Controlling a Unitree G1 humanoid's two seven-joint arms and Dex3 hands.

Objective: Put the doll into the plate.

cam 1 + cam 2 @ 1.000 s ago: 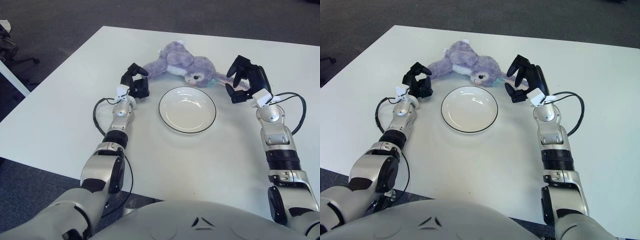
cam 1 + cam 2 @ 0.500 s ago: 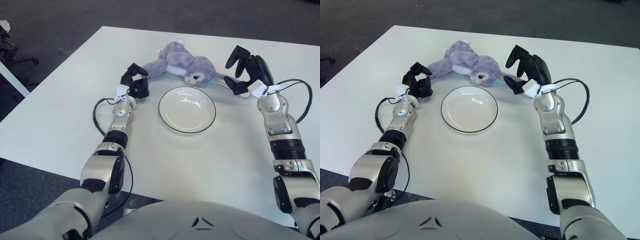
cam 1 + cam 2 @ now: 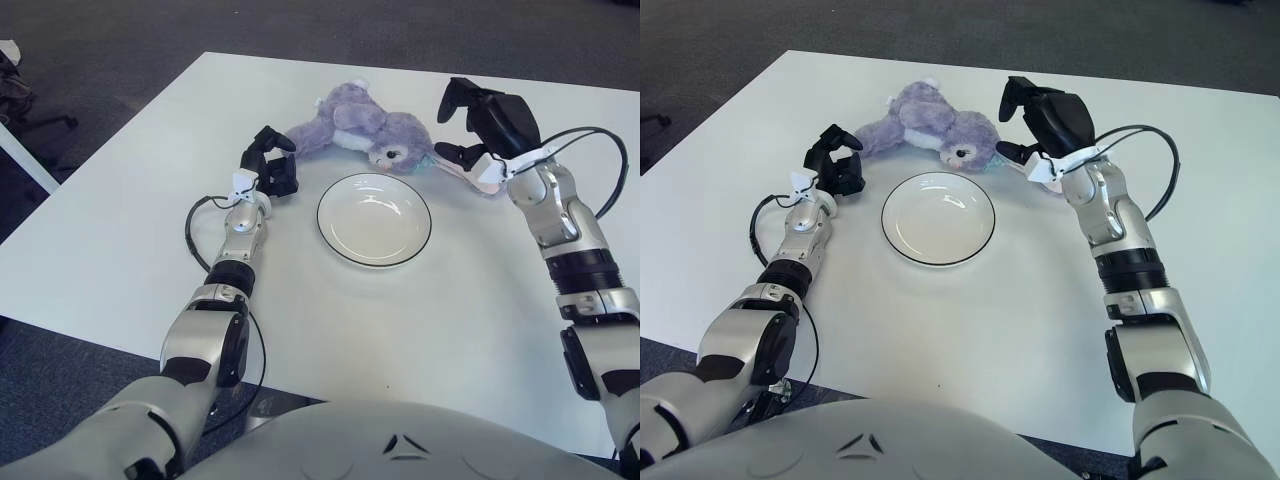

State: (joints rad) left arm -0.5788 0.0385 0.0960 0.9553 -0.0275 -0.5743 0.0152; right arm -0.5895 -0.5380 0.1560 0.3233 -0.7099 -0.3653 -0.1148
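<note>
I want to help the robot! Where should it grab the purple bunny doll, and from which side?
Probably the plump middle of the doll, coming down from above on the right. It lies flat on the table behind the plate, so its body is the thickest part to close on. The right hand, fingers spread, is beside that end. The left hand shows near the doll's left limb.

A white rectangular desk (image 3: 120,230) carries a round white plate with a thin dark rim (image 3: 374,219) near its middle and, just beyond it, a purple plush doll (image 3: 365,132) lying on its side.
</note>
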